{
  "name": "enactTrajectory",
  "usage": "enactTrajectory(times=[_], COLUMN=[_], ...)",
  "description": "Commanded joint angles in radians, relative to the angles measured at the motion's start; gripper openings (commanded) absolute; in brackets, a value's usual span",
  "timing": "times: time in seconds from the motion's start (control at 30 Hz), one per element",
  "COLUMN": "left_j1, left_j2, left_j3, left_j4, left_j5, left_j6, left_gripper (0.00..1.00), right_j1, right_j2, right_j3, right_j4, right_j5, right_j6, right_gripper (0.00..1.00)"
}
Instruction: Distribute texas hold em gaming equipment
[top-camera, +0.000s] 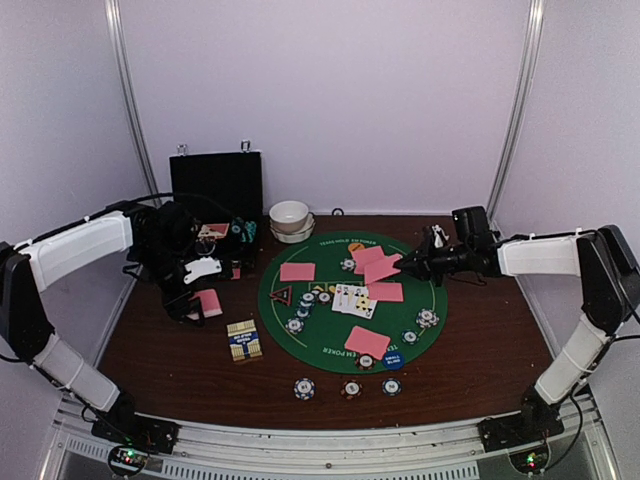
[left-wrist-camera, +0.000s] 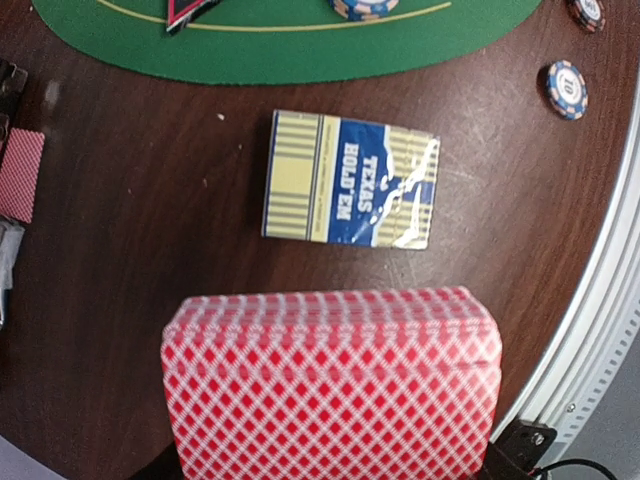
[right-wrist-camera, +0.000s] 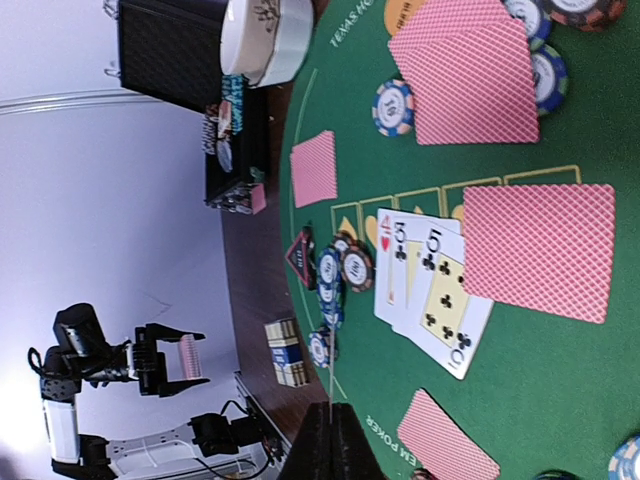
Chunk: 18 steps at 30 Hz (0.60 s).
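Pink-backed playing cards (top-camera: 367, 341) lie face down, in ones and pairs, around a green felt mat (top-camera: 310, 348) at the middle of the tabletop (top-camera: 170, 370), with three face-up cards (top-camera: 352, 298) at the mat's centre. Striped poker chips (top-camera: 427, 318) sit beside them. A red-triangle token (top-camera: 281, 295) lies on the mat's left side and a blue disc (top-camera: 392, 361) on its near side. Off the mat, three more chips (top-camera: 350, 389) stand in a row along the tabletop's near edge. I judge the deal well along: what seems left is the thick deck (left-wrist-camera: 330, 390) that my left claw (top-camera: 203, 301) pinches above the tabletop's left side, and perhaps those three chips. My right claw (top-camera: 403, 268) hangs over the mat's far right part, fingers pressed together, holding a playing card. A card box (left-wrist-camera: 350, 180) lies flat left of the mat, contents unseen. Stacked white bowls (top-camera: 290, 215) by the far edge show nothing inside the top one. A dark tray (right-wrist-camera: 240, 170) toward the far left holds what look like spare chips.
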<state>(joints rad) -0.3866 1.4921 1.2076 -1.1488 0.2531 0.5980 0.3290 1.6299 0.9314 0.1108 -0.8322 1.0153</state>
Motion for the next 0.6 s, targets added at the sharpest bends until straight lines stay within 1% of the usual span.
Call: enactTrajectory(times=[0.0,0.17,0.27,0.43,0.57], left_j1=[0.035,0.04,0.04,0.04,0.04], left_j2=[-0.072,-0.1,-0.094,-0.057,-0.022], left_j3=[-0.103,-0.22,-0.274,-0.332,-0.358], left_j4=[0.072,0.134,0.177,0.237,0.295], left_j5=[-0.001,-0.016,-0.028,-0.045,-0.059], left_j6=[0.074,0.111,0.128,0.147,0.156], left_gripper=[0.0,0.0,0.0,0.0,0.0], right_j1=[-0.007,-0.008,-0.008,-0.009,-0.009], right_j2=[0.009,0.051,0.079,0.117,0.122], right_j3=[-0.004,0.002,0.004,0.013,0.012], right_j4=[-0.17,-0.207,-0.2,-0.199,-0.231], right_j5=[0.051,0.094,0.109,0.134,0.156], right_j6=[-0.17,-0.223,-0.236,-0.255,-0.281], right_gripper=[0.0,0.0,0.0,0.0,0.0])
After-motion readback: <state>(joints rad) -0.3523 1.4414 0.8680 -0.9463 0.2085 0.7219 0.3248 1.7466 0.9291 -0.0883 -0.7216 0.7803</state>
